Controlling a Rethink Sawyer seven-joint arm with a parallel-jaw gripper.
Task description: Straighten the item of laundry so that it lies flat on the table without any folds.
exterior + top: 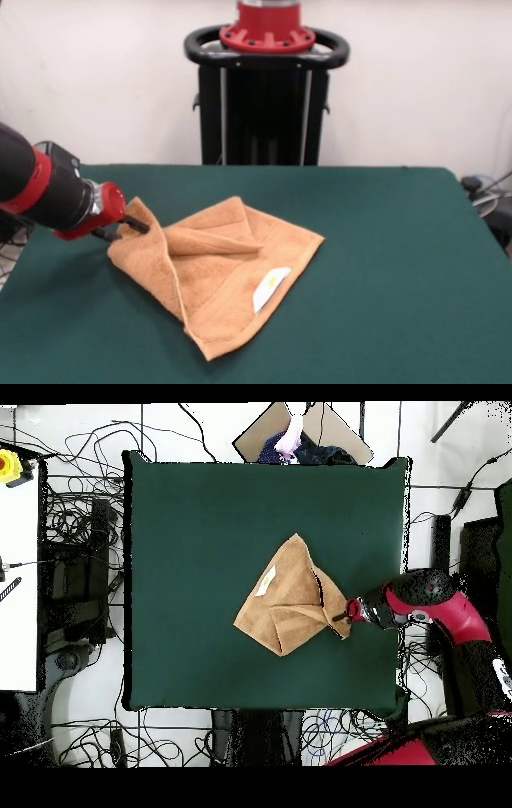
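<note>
the green table (400,240) fills the scene, and toward its middle lies the towel (216,272), still doubled over itself, with one flap folded back across its upper part and a raised crease running through it. from the towel's corner nearest the table's side edge, the red and black arm reaches in low, and the gripper (128,228) sits right at that corner (343,616), its dark fingertips appearing pinched on the cloth's edge, which is lifted slightly off the felt. the step in hand looks like drawing this corner outward to open the fold; the task is only partly done, since at least one layer still overlaps. the next move probably calls for a low, steady pull away from the towel's centre, keeping the cloth taut so the flap slides off rather than bunching. the towel's long axis runs diagonally from the held corner toward the opposite pointed end, and the small white tag (270,290) lies face up near the towel's edge farthest from the gripper.
</note>
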